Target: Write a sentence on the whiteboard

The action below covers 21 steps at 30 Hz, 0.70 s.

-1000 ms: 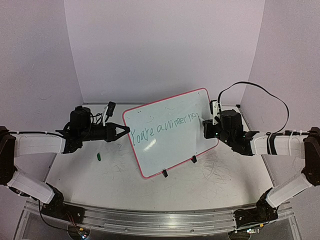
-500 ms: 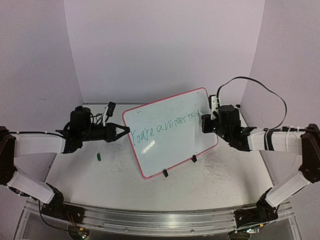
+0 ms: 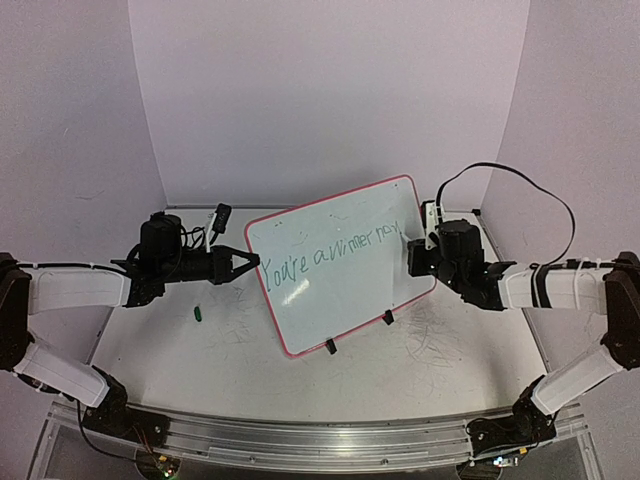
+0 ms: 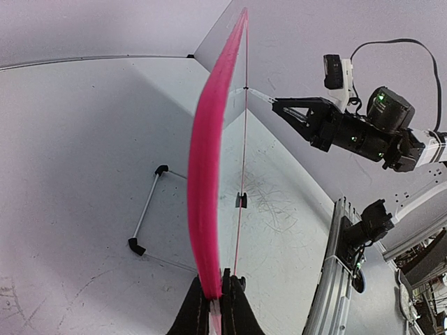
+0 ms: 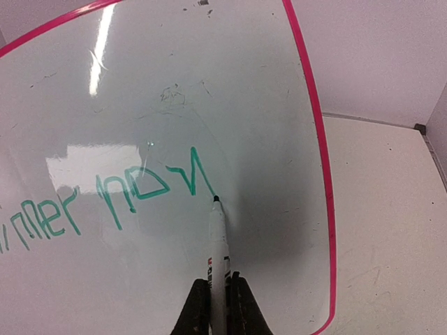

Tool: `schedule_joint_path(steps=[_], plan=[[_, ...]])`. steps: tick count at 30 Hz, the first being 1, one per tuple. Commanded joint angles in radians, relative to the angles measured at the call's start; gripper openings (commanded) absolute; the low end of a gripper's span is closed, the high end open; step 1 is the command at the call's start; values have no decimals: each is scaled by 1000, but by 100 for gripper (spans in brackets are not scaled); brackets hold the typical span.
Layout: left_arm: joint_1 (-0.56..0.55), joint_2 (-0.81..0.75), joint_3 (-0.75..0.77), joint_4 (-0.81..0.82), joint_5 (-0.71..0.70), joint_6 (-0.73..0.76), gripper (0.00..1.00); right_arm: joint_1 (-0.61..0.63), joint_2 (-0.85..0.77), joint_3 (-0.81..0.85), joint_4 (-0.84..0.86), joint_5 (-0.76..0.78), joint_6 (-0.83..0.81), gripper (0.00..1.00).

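Observation:
The whiteboard (image 3: 340, 265) with its pink-red frame stands tilted at the table's middle on two black clip feet. My left gripper (image 3: 252, 262) is shut on its left frame edge, which runs edge-on through the left wrist view (image 4: 209, 174). A line of green handwriting, the sentence (image 3: 330, 255), runs across the board. My right gripper (image 3: 410, 250) is shut on a white marker (image 5: 218, 244). The marker's tip touches the board at the end of the last green stroke (image 5: 202, 174), near the board's right edge (image 5: 318, 153).
A small green marker cap (image 3: 199, 314) lies on the table left of the board. Grey scribble marks (image 3: 430, 335) cover the tabletop. Walls close in at the back and sides. The board's wire stand (image 4: 147, 216) shows behind it.
My right gripper has added strokes to the last green word, moving up and then back down to the stroke's end. The left gripper and the board have stayed still.

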Motion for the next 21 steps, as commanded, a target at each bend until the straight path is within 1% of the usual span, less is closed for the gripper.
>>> schedule_joint_path(steps=[1, 7, 11, 14, 18, 21], plan=[[8, -22, 30, -37, -26, 64, 0, -1, 35, 76, 23, 17, -13, 0], [8, -25, 29, -38, -26, 66, 0, -8, 80, 126, 32, 33, -25, 0], [8, -33, 25, -38, -27, 67, 0, -7, 83, 120, 29, 36, -23, 0], [8, -36, 24, -39, -28, 67, 0, -8, 41, 98, 20, 13, -21, 0], [8, -39, 23, -39, -30, 66, 0, -8, -58, 45, -2, -7, -6, 0], [8, -40, 24, -40, -32, 67, 0, -12, -87, 22, -21, -40, 11, 0]])
